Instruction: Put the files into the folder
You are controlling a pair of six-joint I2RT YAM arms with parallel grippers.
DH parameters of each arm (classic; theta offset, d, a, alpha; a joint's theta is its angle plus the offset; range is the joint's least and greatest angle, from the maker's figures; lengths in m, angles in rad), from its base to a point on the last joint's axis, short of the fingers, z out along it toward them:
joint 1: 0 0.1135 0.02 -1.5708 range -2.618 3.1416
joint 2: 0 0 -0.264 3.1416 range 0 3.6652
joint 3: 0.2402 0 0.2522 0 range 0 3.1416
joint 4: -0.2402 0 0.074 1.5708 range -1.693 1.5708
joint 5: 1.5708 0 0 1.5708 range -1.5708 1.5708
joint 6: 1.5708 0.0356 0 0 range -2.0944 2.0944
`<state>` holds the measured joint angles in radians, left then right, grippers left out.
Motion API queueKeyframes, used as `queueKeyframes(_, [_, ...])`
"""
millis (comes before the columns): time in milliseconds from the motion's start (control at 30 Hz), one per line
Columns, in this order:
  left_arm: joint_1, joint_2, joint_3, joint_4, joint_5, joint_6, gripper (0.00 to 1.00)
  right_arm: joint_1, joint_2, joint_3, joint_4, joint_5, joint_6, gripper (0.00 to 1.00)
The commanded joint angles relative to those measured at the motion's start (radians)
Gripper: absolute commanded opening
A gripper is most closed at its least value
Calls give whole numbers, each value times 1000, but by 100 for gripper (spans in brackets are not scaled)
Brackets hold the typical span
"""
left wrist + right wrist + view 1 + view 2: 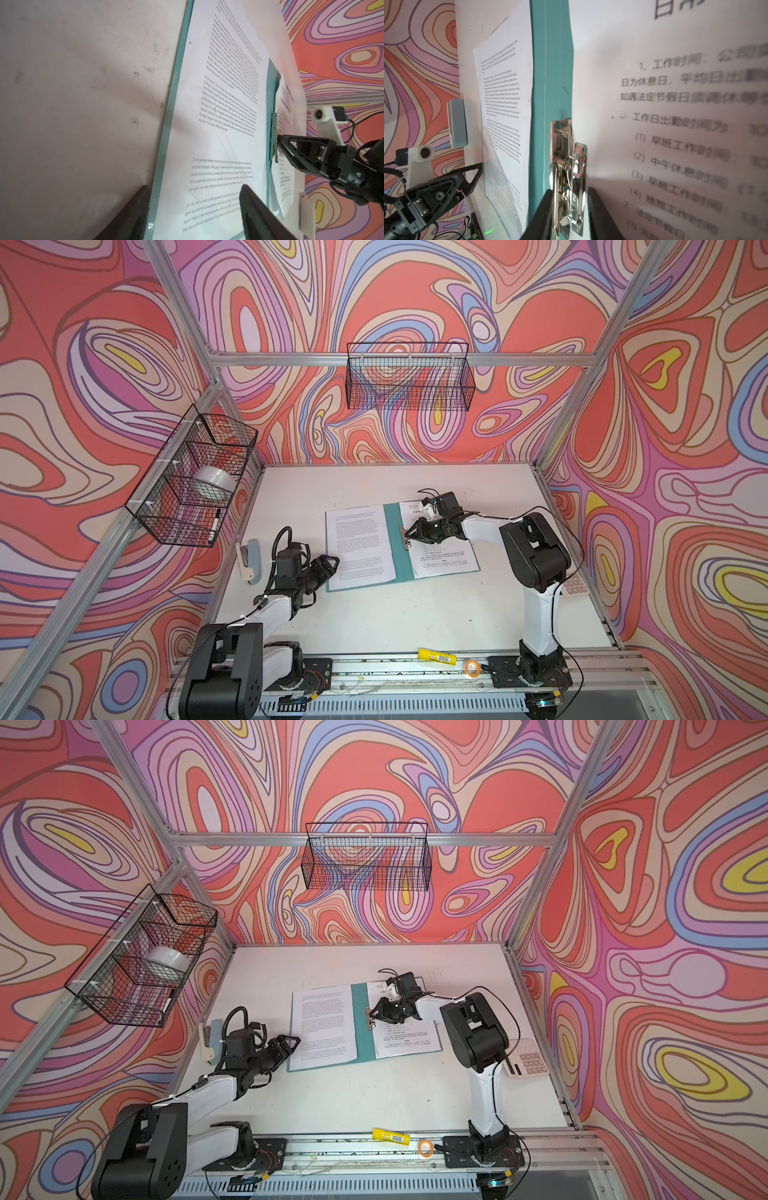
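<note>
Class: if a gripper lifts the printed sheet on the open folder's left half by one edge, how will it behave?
The sheet looks thin, so it would probably droop. A clear pocket seems to cover one corner, so pushing may buckle it.

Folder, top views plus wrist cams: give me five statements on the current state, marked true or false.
1. The folder lies open on the table. True.
2. The files lie on both of its halves. True.
3. The left gripper is shut on the files. False: its fingers stand open at the folder's left edge.
4. The fingers of the right gripper flank the metal clip. True.
5. The yellow stick lies on the folder. False: it lies on the front rail, apart from the folder.
</note>
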<state>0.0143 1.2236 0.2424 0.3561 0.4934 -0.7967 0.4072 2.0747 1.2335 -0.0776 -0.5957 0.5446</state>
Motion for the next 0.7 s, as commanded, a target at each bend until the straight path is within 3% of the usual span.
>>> queueKeyframes(0, [-16, 53, -6, 261, 183, -99, 67, 33, 78, -36, -95, -4, 10, 30])
queueKeyframes(200, [-16, 204, -8, 565, 233, -212, 65, 33, 82, -49, -84, -11, 20, 29])
queueKeyframes(367, [-16, 295, 4, 685, 253, -257, 61, 33, 79, -54, -81, -13, 29, 29])
queueKeyframes(533, [-16, 233, 25, 606, 253, -240, 61, 33, 58, -54, -76, -15, 46, 30])
queueKeyframes(667, [-16, 98, 105, 333, 238, -161, 56, 33, 40, -45, -77, -19, 60, 31])
